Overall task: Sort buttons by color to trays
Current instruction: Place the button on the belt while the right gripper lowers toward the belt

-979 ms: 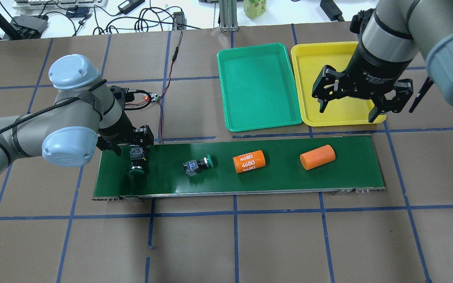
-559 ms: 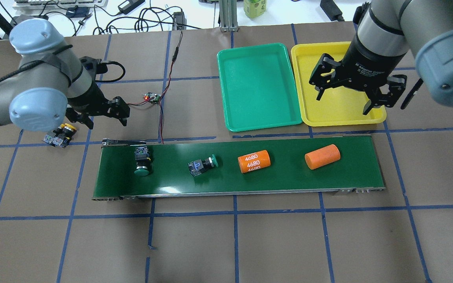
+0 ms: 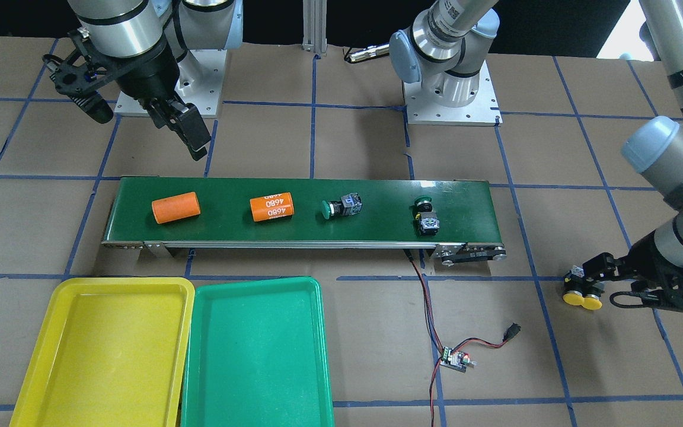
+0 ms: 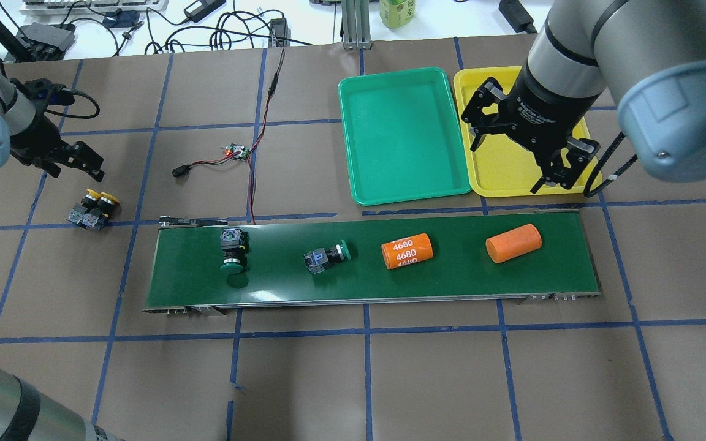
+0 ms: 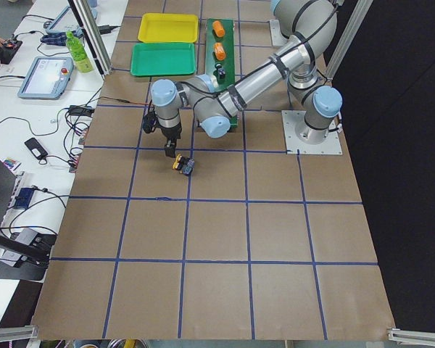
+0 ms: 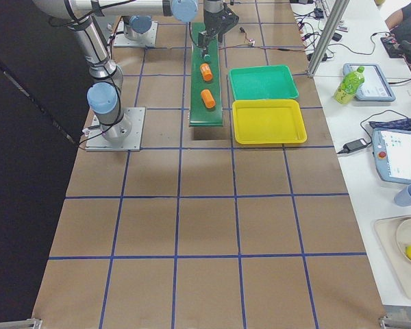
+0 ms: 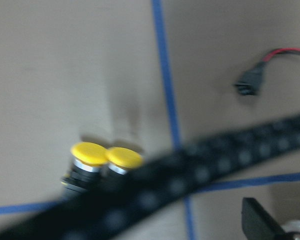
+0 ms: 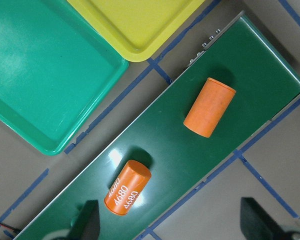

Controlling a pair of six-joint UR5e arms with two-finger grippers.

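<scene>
The left gripper (image 4: 76, 166) hangs with its fingers spread and nothing between them, low over the brown paper, near the two yellow buttons (image 4: 94, 208) but clear of them. The pair lie side by side, touching, on the paper off the end of the conveyor belt (image 4: 451, 285). In the left wrist view their caps are blurred, and a black cable chain (image 7: 200, 175) crosses in front of their bodies. Most of that arm is cut off at the overhead view's edge.

The right gripper (image 4: 510, 160) is spread wide and holds nothing, high above the conveyor belt, by the orange cylinders. White lettering runs round its black collar, too small for me to read. In its own wrist view the fingers are only dark smudges at the bottom edge.

The green tray (image 4: 402, 135) sits just beside the yellow one. Two green buttons (image 4: 233, 251) lie on the belt, well apart, their caps hard to pick out against the dark green. Further along, the orange cylinder marked 4680 (image 4: 406, 251) carries that number three times in white. The plain orange cylinder (image 4: 513, 243) lies beyond it.

A small circuit board (image 4: 236, 151) with red and black wires lies between the yellow buttons and the trays. A green-labelled bottle (image 4: 397, 12) is cut off at the top edge, its print unreadable.
</scene>
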